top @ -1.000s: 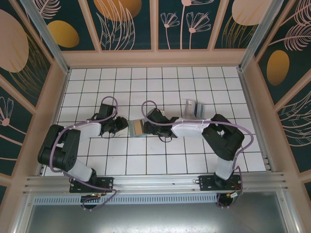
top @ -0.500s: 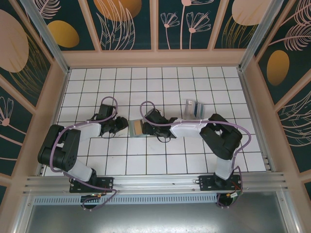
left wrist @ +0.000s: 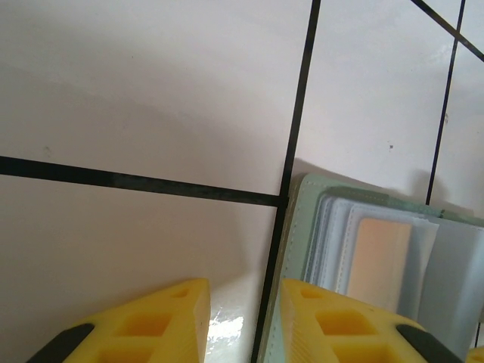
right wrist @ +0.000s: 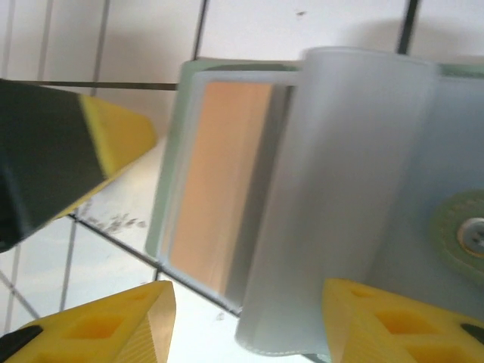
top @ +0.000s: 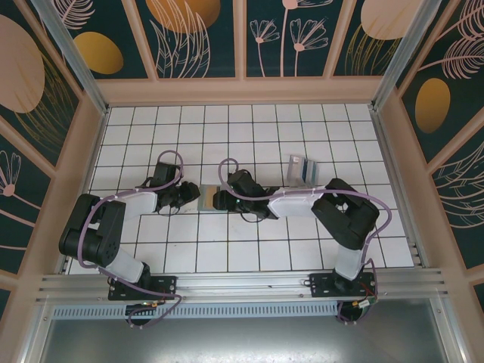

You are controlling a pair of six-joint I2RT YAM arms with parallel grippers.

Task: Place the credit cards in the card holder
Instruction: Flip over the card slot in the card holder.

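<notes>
Lying tan-side up, card holder (right wrist: 223,174), left end effector (left wrist: 243,286), right end effector (right wrist: 247,287), both parted

Card holder (right wrist: 227,181) lies open on white tiles, right gripper (right wrist: 242,325) fingers spread around its blurry sleeves, black-and-yellow fingertip (right wrist: 68,144), maybe the other arm's, just left.

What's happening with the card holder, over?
Left gripper open, finger over holder edge. Right gripper open over its clear flap. Cards off right. Nothing in the way.
</notes>
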